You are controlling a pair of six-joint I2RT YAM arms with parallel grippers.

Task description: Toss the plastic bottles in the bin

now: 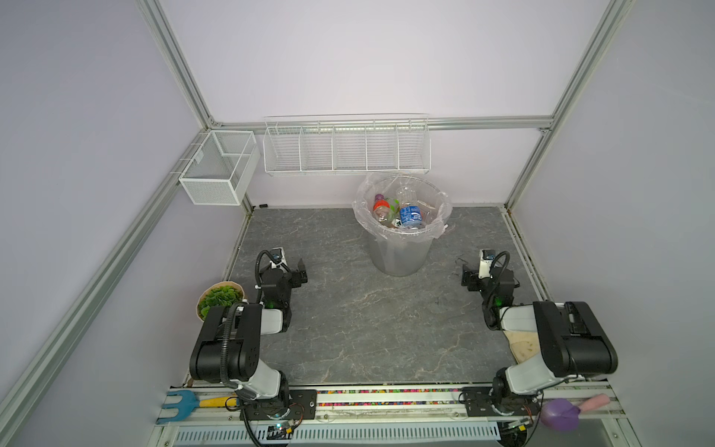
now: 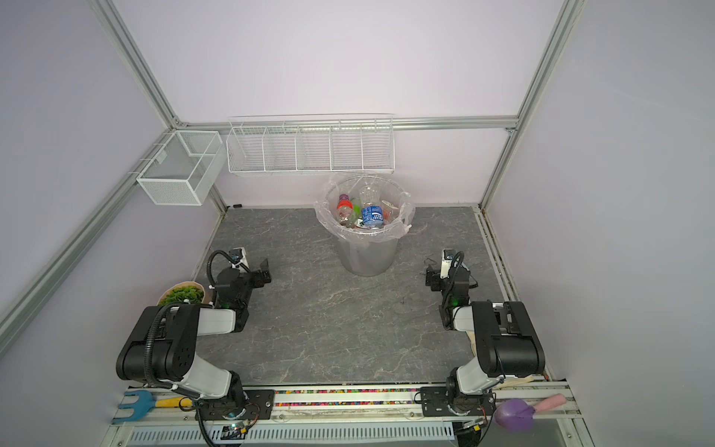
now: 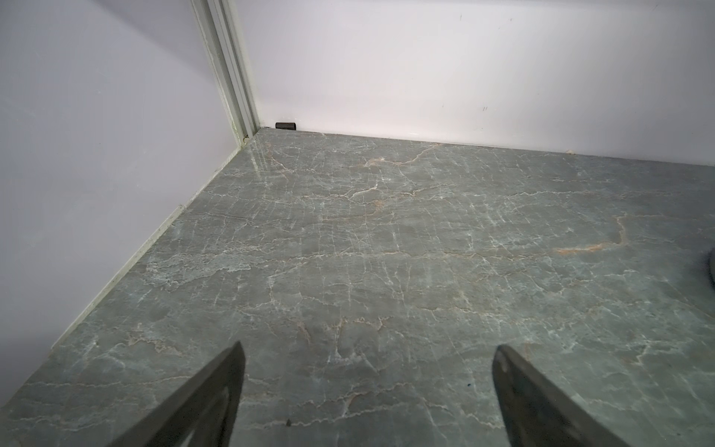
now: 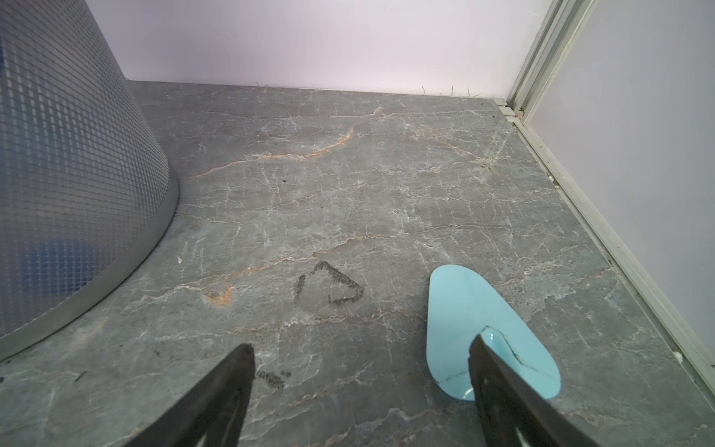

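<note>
My left end effector (image 3: 369, 345) is spread wide and holds nothing, low over the worktop (image 3: 387, 251) near its left edge. My right end effector (image 4: 362, 342) is spread and unladen too, near the right edge, with a pale blue flat blade (image 4: 460, 305) lying just beside it. The plastic bottles (image 1: 409, 215) lie piled inside the bin (image 1: 398, 253), which stands about midway along the far edge, well apart from both.
</note>
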